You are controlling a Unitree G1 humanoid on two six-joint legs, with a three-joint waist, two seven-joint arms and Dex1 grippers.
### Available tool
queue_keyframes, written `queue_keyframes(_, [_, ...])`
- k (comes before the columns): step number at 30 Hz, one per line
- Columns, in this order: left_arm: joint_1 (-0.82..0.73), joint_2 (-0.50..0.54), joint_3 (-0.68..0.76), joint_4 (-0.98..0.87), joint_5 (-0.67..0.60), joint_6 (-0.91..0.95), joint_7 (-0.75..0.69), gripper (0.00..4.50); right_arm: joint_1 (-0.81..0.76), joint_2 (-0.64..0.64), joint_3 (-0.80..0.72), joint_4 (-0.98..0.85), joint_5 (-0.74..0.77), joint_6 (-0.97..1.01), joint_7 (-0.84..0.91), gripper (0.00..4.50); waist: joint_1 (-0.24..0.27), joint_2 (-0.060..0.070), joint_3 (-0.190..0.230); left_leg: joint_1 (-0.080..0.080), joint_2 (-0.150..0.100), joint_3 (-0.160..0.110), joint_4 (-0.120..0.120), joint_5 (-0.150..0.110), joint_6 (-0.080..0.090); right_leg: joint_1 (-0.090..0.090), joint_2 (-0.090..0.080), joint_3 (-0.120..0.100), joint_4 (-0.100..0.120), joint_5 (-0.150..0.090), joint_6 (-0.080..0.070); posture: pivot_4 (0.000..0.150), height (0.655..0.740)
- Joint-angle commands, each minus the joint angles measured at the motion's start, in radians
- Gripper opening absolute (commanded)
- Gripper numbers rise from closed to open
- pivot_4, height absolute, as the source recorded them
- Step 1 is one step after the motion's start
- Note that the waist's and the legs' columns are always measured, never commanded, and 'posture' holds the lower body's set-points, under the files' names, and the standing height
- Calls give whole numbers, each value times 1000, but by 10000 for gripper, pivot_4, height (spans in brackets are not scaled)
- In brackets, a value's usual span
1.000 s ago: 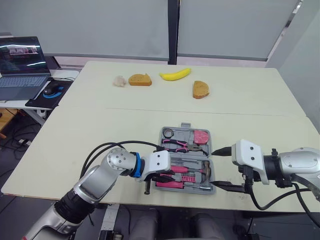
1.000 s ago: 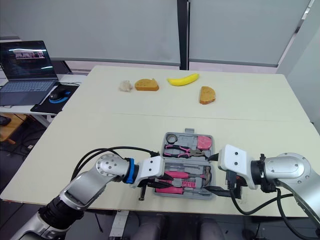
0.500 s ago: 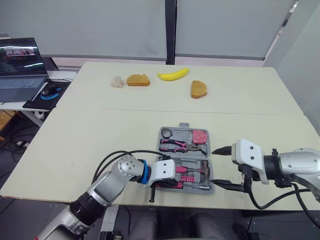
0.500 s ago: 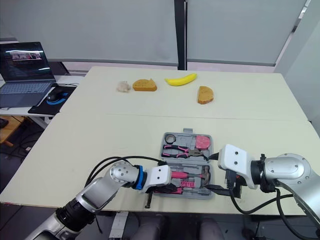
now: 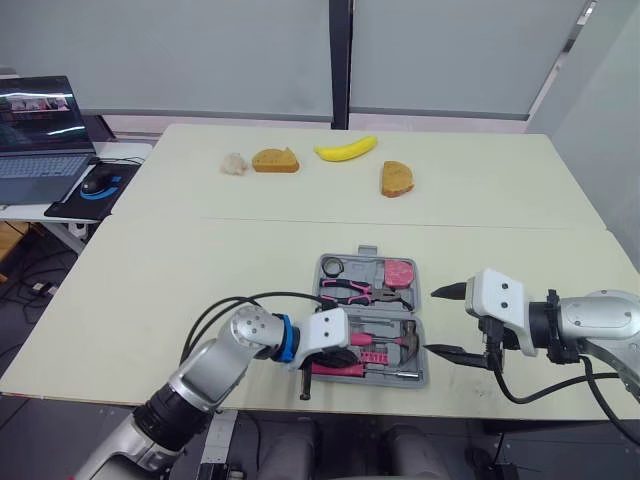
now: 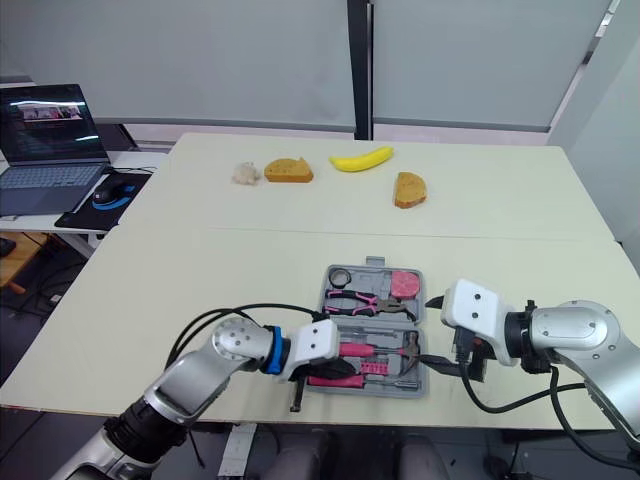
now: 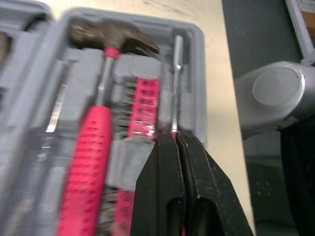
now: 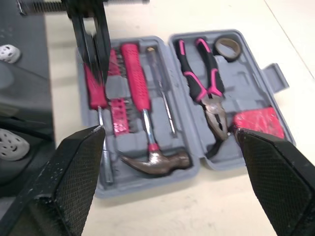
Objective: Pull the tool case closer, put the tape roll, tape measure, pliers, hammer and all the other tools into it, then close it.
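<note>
The grey tool case (image 5: pixel 370 257) lies open near the table's front edge. Its far half holds the tape roll (image 5: pixel 335 266), pink-handled pliers (image 5: pixel 355 291) and red tape measure (image 5: pixel 400 271). In the near half lie the hammer (image 5: pixel 385 340) and a strip of bits (image 7: pixel 145 105). My left gripper (image 7: pixel 175 133) is over the case's near edge, shut above the pink handle of a screwdriver (image 7: pixel 176 83) that lies in the front slot. My right gripper (image 5: pixel 432 322) hovers open just right of the case, with nothing between its fingers.
A banana (image 5: pixel 346 149), two bread pieces (image 5: pixel 275 160) (image 5: pixel 397 179) and a small pale lump (image 5: pixel 234 164) lie at the table's far side. A laptop (image 5: pixel 40 135) and mouse (image 5: pixel 101 183) sit on a desk to the left. The table's front edge runs just below the case.
My left gripper has slid right along the case's near edge, staying shut. My right gripper has shifted slightly and stays open.
</note>
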Motion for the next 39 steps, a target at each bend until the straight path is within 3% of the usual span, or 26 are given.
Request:
queue_keyframes(1, [-31,37,99,13,-17,4,24,288,-27,-16,71,110,-189,-109,-55,45000,-1,0,0,0,0,0,0,0,0,0,0,0,0,0,0,1500,7400])
queue_keyframes(3, [-38,66,128,79,12,-35,45,288,-41,-12,121,180,-270,-166,-60,45000,-1,0,0,0,0,1,0,0,0,0,0,0,0,0,0,1500,7400])
queue_keyframes(5, [-51,93,145,148,42,-73,61,0,-65,14,159,249,-324,-208,-64,41366,-3,0,0,1,0,1,0,0,0,-1,0,1,0,0,0,1500,7400])
queue_keyframes(11, [-86,106,119,297,114,-136,81,0,-142,106,243,395,-422,-258,-55,22949,-4,0,0,0,-1,1,0,0,0,-1,0,1,0,0,0,1500,7400])
queue_keyframes(21, [-132,-27,60,468,189,-191,111,0,-176,205,311,504,-495,-286,-10,1181,-3,0,0,0,-1,1,0,0,0,-1,0,1,1,0,0,1500,7400])
queue_keyframes(32, [-139,-118,18,447,219,-167,90,0,-261,343,355,581,-537,-305,1,78,-5,0,0,1,-1,0,1,0,-1,-1,0,1,2,0,0,1500,7400])
queue_keyframes(39, [-114,-141,11,404,226,-162,96,0,-228,362,362,534,-553,-292,37,78,-6,2,-2,2,-1,0,1,0,-1,-1,1,1,3,1,0,1500,7400])
